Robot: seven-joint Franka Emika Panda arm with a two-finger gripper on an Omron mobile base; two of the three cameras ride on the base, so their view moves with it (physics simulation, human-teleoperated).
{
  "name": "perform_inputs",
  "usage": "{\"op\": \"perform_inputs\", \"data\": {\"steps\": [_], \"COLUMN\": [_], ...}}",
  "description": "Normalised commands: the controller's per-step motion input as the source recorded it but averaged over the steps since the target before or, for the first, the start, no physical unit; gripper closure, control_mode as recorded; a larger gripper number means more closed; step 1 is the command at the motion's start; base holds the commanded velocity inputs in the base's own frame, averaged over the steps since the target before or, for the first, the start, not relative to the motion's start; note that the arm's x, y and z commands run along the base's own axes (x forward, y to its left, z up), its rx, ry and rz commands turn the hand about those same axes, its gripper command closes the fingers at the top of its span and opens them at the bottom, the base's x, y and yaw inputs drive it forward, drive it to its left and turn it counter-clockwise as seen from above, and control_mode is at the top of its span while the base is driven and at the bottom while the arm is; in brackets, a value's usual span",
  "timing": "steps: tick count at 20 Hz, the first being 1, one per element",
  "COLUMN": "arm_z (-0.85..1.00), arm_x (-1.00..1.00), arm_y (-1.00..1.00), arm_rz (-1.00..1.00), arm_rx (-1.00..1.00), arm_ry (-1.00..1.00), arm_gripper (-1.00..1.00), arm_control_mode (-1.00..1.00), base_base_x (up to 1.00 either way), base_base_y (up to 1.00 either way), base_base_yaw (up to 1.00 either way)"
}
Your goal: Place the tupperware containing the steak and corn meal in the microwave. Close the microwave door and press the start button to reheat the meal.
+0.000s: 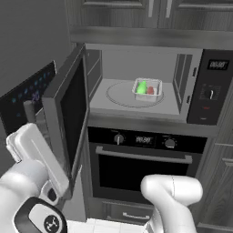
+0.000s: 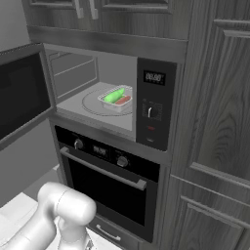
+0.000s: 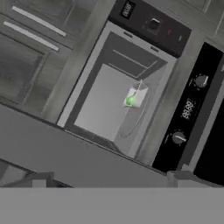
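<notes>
- The tupperware [image 1: 147,89] with the steak and corn meal [image 1: 145,87] is already set on the microwave [image 1: 136,68] turntable.
- The microwave door [image 1: 70,113] is left open; start is unpressed.
- The gripper's jaws are spread wide, empty.

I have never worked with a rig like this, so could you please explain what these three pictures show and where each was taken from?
It is a simulated kitchen with a white robot arm on a base that can drive. Two pictures come from cameras on that base, looking forward from the arm's left and right. The third comes from a camera on the hand, so it looks tilted. The microwave stands open, its door swung out to the left. Inside, on the turntable, sits a clear tub holding green and red food. Below is an oven. The hand is open and holds nothing.
</notes>
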Motion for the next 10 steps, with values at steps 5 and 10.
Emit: {"op": "perform_inputs", "data": {"steps": [5,10], "arm_z": [0.01,0.04], "arm_x": [0.0,0.0], "arm_y": [-0.82,-0.9], "arm_rz": [-0.38,-0.36], "arm_rx": [0.0,0.01], "arm_ry": [0.38,0.4], "arm_gripper": [-1.0,-1.0], "arm_control_mode": [-1.0,-1.0], "base_base_x": [0.0,0.0], "base_base_y": [0.0,0.0], "base_base_yaw": [0.0,0.0]}}
